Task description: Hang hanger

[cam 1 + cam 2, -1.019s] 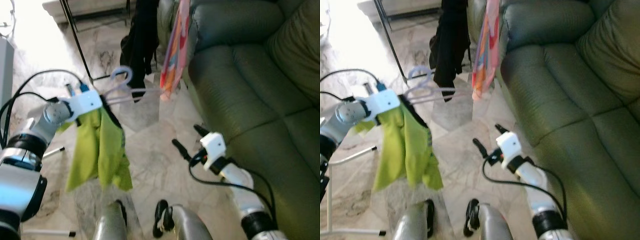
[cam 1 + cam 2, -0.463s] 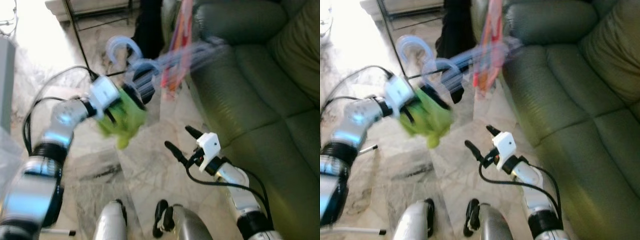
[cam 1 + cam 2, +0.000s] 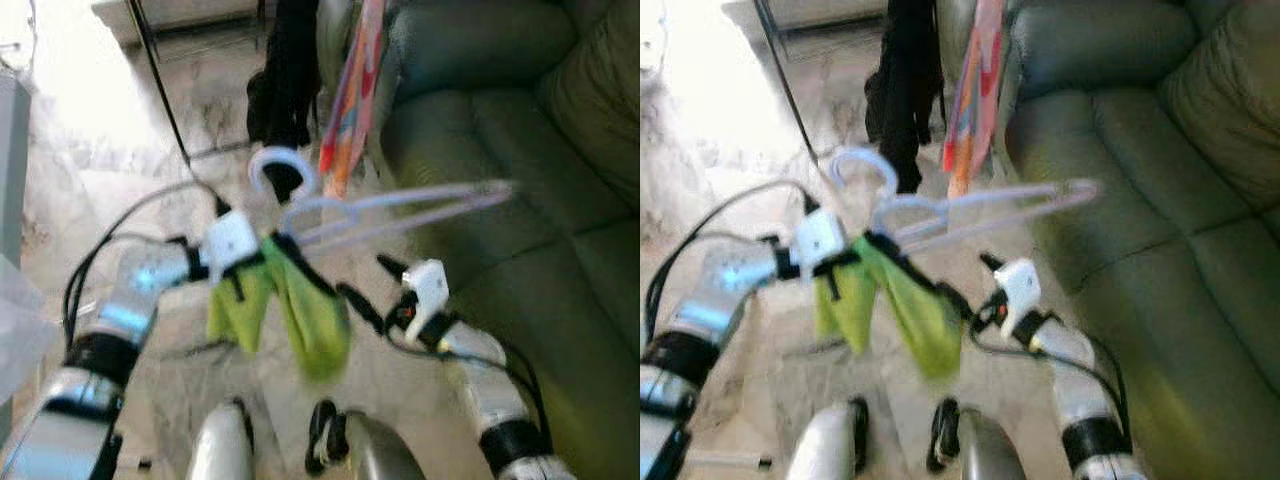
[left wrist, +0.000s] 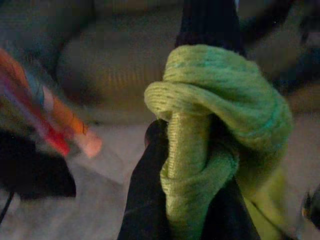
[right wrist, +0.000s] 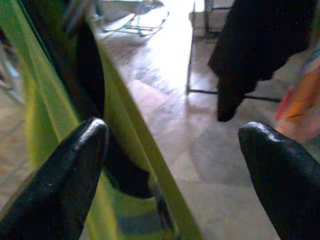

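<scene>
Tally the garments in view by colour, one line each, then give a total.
Green garment, gripped on the hanger by the left gripper: 1
Black garment hanging behind: 1
Red-orange patterned garment hanging beside it: 1
Total: 3

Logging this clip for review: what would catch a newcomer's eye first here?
The lime green garment bunched in the left gripper, mid-frame, with a pale hanger sticking out toward the green sofa. Next, the right gripper, open beside the cloth, and beyond them a black garment and a striped one hanging.
</scene>
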Tool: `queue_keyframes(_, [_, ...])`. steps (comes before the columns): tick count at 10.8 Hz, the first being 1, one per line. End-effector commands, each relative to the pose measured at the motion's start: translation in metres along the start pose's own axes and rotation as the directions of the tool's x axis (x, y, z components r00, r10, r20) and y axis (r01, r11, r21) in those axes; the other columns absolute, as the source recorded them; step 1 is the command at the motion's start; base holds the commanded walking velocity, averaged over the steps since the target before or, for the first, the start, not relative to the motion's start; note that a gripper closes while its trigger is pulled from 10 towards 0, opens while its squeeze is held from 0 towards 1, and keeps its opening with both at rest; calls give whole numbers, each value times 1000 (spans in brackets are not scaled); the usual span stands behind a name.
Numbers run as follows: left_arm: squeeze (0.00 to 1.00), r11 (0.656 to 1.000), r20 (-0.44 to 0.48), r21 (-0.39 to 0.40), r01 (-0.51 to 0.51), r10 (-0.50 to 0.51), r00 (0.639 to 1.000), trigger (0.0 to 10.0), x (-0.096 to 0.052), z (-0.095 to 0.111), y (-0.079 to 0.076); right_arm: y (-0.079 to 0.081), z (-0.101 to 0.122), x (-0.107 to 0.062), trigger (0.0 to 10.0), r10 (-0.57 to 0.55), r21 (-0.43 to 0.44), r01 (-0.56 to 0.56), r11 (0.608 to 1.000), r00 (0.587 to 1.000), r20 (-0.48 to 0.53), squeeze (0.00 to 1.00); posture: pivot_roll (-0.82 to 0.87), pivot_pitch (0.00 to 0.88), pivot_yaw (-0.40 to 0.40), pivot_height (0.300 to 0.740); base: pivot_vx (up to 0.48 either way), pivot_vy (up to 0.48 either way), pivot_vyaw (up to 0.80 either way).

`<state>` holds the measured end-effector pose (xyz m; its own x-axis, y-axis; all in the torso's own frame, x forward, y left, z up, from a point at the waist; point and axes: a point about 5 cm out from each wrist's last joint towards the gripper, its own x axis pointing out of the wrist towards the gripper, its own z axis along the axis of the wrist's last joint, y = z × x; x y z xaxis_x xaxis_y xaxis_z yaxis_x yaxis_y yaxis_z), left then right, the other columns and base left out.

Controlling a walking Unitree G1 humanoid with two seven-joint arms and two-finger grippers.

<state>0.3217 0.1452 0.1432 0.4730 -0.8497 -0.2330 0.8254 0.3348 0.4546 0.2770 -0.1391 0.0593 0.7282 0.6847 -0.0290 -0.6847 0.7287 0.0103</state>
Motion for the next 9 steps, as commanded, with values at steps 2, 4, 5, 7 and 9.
queue_keyframes(2, [0,998,125,50,37,-43,991,10000,13,33,-6,9,-3,-1,10000,119,96,-117,988,993,-16,0,74,203,-78,740,0,0,0])
queue_keyframes(4, [0,996,198,31,86,-90,976,10000,26,52,-25,17,-3,6,10000,245,120,-239,964,969,-38,0,81,206,-85,740,0,0,0])
queue_keyframes(5, [0,995,191,35,93,-98,977,10000,28,51,-30,15,1,9,10000,249,119,-244,962,968,-24,0,82,206,-87,740,0,0,0])
queue_keyframes(7, [0,996,194,7,89,-89,977,10000,34,49,-43,-6,32,23,10000,167,101,-174,979,983,77,0,81,209,-90,740,0,0,0])
queue_keyframes(9, [0,997,182,13,77,-79,980,10000,36,52,-43,-5,36,28,10000,148,117,-160,980,983,104,0,78,211,-88,740,0,0,0])
